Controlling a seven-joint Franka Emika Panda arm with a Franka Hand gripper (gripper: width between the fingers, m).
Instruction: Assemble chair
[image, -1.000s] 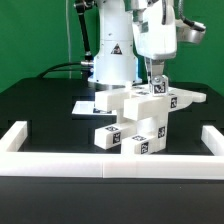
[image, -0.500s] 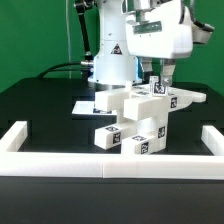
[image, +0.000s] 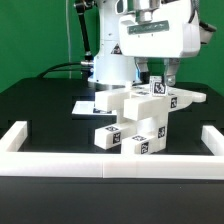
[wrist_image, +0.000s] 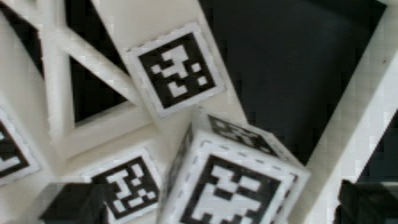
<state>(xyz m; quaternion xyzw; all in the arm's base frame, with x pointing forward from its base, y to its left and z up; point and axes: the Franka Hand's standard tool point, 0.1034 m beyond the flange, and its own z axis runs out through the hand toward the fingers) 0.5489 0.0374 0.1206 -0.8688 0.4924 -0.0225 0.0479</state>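
Near the front wall (image: 100, 165) of the black table (image: 40, 108), the chair (image: 125, 103) stands partly built, and over it hangs the gripper (image: 156, 78), fingers (image: 172, 72) spread wide (gripping nothing) on either side of a small tagged block (image: 157, 89).

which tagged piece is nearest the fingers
The small block standing highest, just below the fingers; the other blocks lie lower down.
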